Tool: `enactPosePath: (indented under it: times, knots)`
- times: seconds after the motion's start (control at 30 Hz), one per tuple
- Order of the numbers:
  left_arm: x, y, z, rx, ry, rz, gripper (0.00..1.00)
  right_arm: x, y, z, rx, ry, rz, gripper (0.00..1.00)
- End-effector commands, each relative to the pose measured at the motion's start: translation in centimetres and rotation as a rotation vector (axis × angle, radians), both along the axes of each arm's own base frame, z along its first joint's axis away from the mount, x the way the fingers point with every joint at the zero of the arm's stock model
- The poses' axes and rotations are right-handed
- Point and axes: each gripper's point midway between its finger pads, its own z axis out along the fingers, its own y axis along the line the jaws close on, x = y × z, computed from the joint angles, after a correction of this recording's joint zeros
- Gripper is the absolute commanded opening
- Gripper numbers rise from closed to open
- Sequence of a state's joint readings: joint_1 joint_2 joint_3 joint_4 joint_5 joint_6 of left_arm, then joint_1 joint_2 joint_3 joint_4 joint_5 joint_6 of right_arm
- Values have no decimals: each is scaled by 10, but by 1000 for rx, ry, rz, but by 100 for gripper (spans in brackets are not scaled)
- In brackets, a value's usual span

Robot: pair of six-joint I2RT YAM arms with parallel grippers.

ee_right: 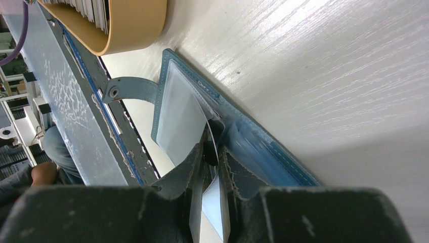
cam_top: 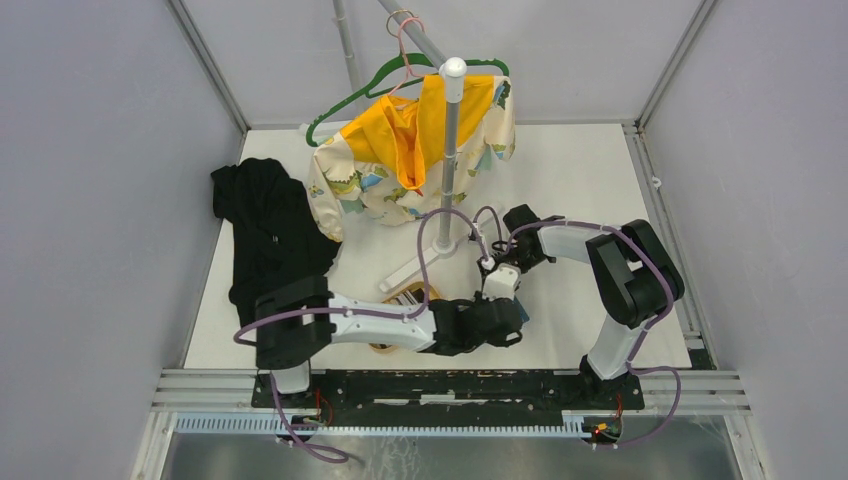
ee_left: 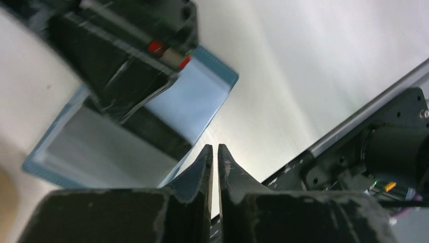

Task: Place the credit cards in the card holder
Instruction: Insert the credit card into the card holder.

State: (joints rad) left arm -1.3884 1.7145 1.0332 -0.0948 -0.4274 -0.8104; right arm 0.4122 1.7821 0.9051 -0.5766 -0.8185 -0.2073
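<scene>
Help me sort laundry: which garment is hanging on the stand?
The yellow-and-cream patterned garment; the black garment lies crumpled on the table.

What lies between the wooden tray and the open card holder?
Nothing; only a bare strip of white table separates the wooden tray from the card holder, seen in the right wrist view.

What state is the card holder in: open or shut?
Open: the card holder lies spread, pale inner pockets showing, its snap tab sticking out loose.
</scene>
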Motion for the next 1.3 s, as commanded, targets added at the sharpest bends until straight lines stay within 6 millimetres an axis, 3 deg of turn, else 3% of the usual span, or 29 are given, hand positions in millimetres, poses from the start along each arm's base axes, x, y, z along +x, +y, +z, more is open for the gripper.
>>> enactPosePath:
  times: [0.0,0.13,0.3,0.77,1.07,1.27]
  knots:
    - [13,-22,6,27,-33,113,12,-1,-11,-12,-70,-10,25,21]
    - [19,-38,-1,44,-53,122,13,-1,-11,-12,-70,-8,26,21]
    - [36,-40,-18,130,-90,184,16,-1,-12,-13,-69,-8,27,21]
    - [65,-9,-36,221,-134,327,24,-2,-12,-14,-69,-1,31,22]
    - [65,20,-48,308,-152,391,26,-2,-10,-9,-51,-5,43,25]
    - [64,26,-47,310,-151,399,25,1,-7,1,-17,-21,57,31]
